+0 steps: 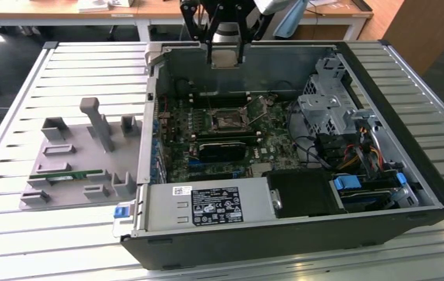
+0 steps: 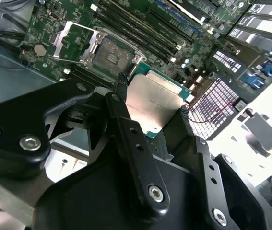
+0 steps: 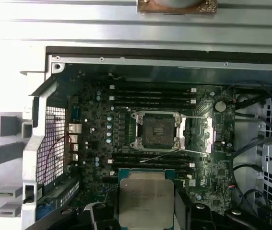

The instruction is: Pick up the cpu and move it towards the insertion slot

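The cpu (image 1: 223,57), silvery-topped with a pale-green rim, sits clamped between the black fingers (image 2: 126,120) of the gripper (image 1: 225,58), held in the air over the motherboard of the open computer case (image 1: 409,146). The arm comes down from above, its upper part cut off. Below, on the green motherboard (image 3: 102,129), the insertion slot (image 3: 157,130) lies open, metal frame shining. The case rests on a slatted desk (image 1: 89,64).

The gripper (image 2: 150,108) was matte black, built from thick, rounded link bars joined at pivots by silver hex-socket screws. Its long narrow fingers (image 2: 126,129) carried rows of small holes. In the exterior view, the gripper (image 1: 226,50) hung as dark bars beneath a pale grey cylindrical wrist section.
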{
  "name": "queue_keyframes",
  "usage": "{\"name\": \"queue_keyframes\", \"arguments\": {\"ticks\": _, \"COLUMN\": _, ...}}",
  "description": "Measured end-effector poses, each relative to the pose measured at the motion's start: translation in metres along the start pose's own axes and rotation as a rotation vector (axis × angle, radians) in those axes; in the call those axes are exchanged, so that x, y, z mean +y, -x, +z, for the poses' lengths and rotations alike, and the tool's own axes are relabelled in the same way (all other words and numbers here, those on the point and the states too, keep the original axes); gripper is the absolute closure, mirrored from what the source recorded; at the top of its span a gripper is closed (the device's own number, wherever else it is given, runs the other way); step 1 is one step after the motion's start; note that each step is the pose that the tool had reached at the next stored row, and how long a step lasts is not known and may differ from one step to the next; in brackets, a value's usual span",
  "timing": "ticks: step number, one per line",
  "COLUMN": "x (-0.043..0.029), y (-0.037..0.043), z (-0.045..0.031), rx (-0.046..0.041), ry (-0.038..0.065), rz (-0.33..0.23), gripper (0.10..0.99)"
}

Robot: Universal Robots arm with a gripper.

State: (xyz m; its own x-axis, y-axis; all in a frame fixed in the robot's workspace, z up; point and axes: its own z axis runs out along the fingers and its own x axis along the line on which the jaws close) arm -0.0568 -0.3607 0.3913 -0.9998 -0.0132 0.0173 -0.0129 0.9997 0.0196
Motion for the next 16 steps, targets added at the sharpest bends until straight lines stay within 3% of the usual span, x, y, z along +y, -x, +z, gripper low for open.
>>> {"name": "queue_keyframes", "arguments": {"ticks": 10, "x": 0.0072, "y": 0.0198, "z": 0.0007, "rx": 0.0002, "ry": 0.0, "rz": 0.0, "gripper": 0.541}}
{"name": "queue_keyframes", "arguments": {"ticks": 16, "x": 0.0138, "y": 0.0246, "z": 0.0017, "rx": 0.0002, "ry": 0.0, "rz": 0.0, "gripper": 0.541}}
